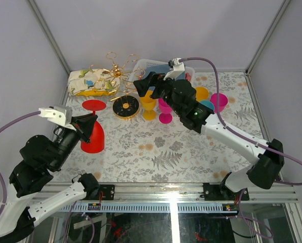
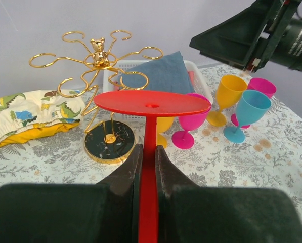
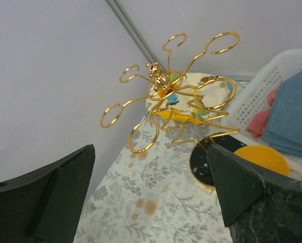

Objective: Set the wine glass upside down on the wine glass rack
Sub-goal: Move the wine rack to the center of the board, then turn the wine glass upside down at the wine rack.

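Top external view: the left gripper (image 1: 86,125) is clamped on the stem of the red wine glass (image 1: 92,137), which is inverted, its round foot uppermost and its bowl pointing down at the floral-print table (image 1: 166,149); the rim is well clear of the table. The glass hangs near the left side of the table, apart from the wine glass rack (image 1: 121,71), whose dark gold-rimmed base stands further back and to the right, none of its loop-ended arms carrying anything. In the left wrist view the two fingers (image 2: 128,172) press against either side of the red stem, the flat foot of the red wine glass (image 2: 152,103) is level above them, and the wine glass rack (image 2: 97,61) rises just beyond it with a small gold bear on its post. The right gripper (image 1: 149,83) hovers above the table just right of the rack, over a yellow goblet (image 1: 148,104); in the right wrist view its jaws are spread wide with nothing between them, and the wine glass rack (image 3: 163,86) fills the gap ahead of the right gripper (image 3: 151,187). Behind the rack lie a dinosaur-print pouch (image 1: 90,82) and a white basket (image 1: 140,65) holding a blue cloth (image 2: 163,73). Magenta, teal and yellow goblets stand grouped to the right, among them a teal goblet (image 2: 250,111).
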